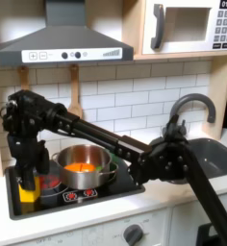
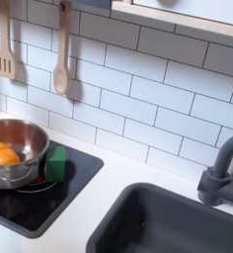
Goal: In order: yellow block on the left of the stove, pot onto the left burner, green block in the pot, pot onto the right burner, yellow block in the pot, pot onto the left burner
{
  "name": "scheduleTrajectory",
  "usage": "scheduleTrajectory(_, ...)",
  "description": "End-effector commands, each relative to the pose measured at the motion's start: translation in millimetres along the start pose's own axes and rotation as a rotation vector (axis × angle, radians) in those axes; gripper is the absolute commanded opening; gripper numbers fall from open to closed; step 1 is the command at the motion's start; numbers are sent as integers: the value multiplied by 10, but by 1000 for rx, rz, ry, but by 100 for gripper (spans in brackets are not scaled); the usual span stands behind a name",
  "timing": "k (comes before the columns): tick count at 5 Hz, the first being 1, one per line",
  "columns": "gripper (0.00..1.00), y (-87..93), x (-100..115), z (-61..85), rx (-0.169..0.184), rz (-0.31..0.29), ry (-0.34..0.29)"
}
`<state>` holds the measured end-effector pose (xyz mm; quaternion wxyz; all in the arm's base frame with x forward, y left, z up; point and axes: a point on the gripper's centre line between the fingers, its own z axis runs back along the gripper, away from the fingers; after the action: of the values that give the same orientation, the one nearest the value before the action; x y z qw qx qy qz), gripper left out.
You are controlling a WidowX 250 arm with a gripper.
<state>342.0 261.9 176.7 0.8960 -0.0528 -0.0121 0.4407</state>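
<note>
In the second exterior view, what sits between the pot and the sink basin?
The green block stands right beside the pot on the stove; beyond it, bare white counter runs to the sink basin.

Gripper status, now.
Gripper: down at the first exterior view's left edge of the stove, jaws around the yellow block; whether clamped on it cannot be told.

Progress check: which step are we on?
Early. In the first exterior view the yellow block is at the left edge of the stove, with the gripper on it; grip unclear. Left: every slide of the pot; the green block sits beside it, not inside.
</note>
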Motion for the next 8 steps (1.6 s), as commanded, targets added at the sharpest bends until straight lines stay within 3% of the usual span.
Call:
scheduleTrajectory(1, 100, -11, -74, 185, -38, -16, 15)
scheduleTrajectory(2, 100, -30, -130, 270, -47, -29, 8)
scheduleTrajectory(3, 100, -41, -179, 255, -61, -23, 17)
scheduleTrajectory(4, 100, -60, -298, 356, -67, -32, 1)
scheduleTrajectory(5, 100, -167, -408, 344, -76, -57, 14)
scheduleTrajectory(7, 100, -207, -523, 260, -60, -69, 20)
scheduleTrajectory(8, 100, -203, -536, 230, -31, -66, 9)
